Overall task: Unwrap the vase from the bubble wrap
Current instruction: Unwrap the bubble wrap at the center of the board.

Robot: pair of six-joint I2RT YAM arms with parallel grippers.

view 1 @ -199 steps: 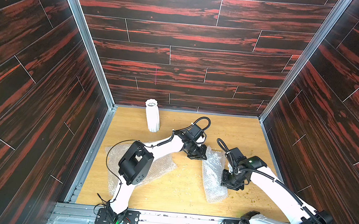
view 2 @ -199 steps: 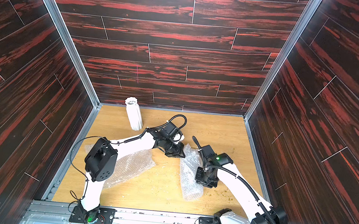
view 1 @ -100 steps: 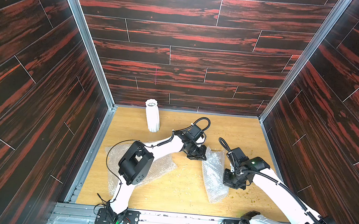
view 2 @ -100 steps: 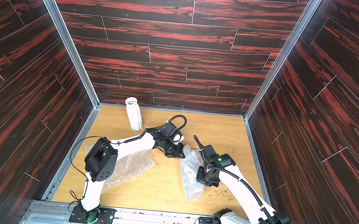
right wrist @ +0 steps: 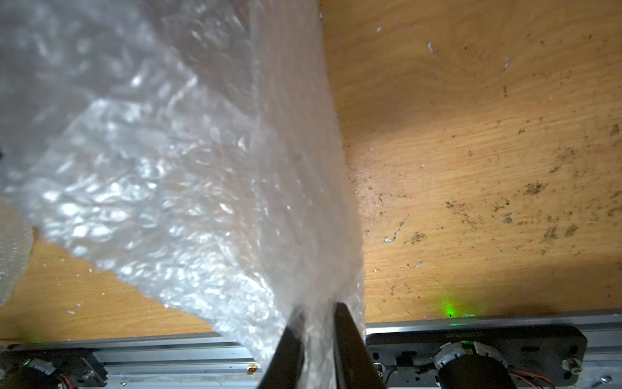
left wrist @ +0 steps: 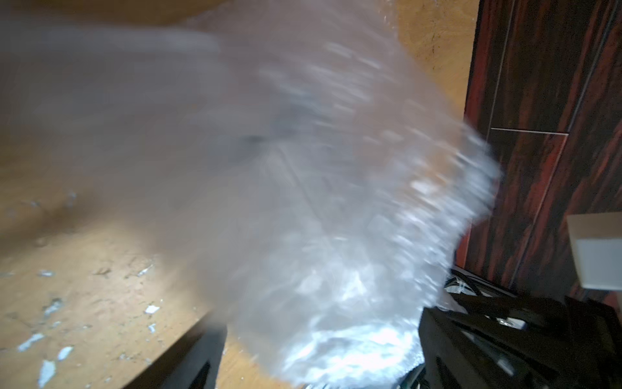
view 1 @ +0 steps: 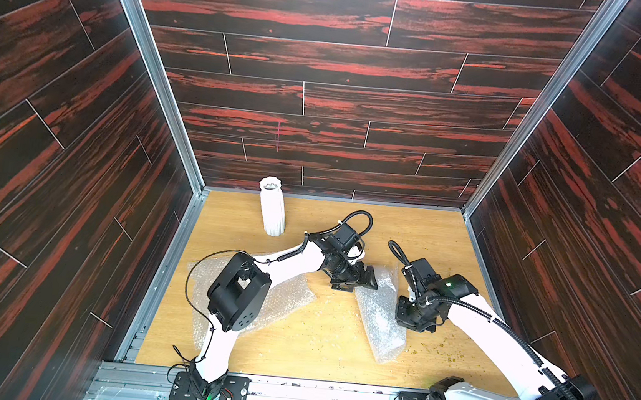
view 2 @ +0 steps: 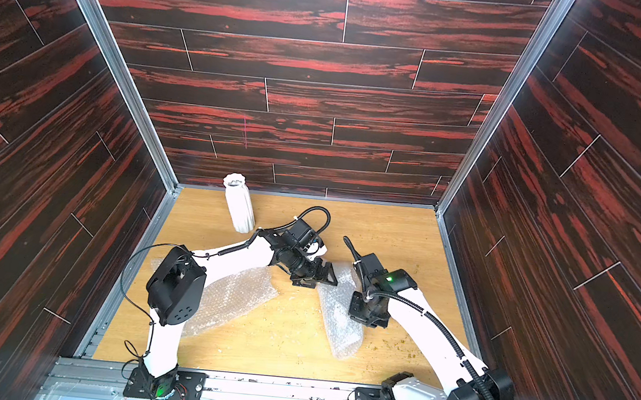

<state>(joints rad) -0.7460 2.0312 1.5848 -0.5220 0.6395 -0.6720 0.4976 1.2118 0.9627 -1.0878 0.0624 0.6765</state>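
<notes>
A blurred sheet of bubble wrap point(left wrist: 303, 202) is filling most of the frame above the speckled wooden table point(left wrist: 84, 286), sitting between the black fingers point(left wrist: 488, 347) of the left gripper point(left wrist: 319, 323), which are standing wide apart, beside a dark red wall point(left wrist: 538, 101).

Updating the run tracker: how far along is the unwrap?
Done: one white vase stands bare at the back, and a flat bubble wrap sheet lies spread out. In hand: the right end effector pinches an edge of the second bubble wrap sheet; the left end effector is open at its far end. Left: opening that sheet; whether it hides a vase is unclear.
</notes>
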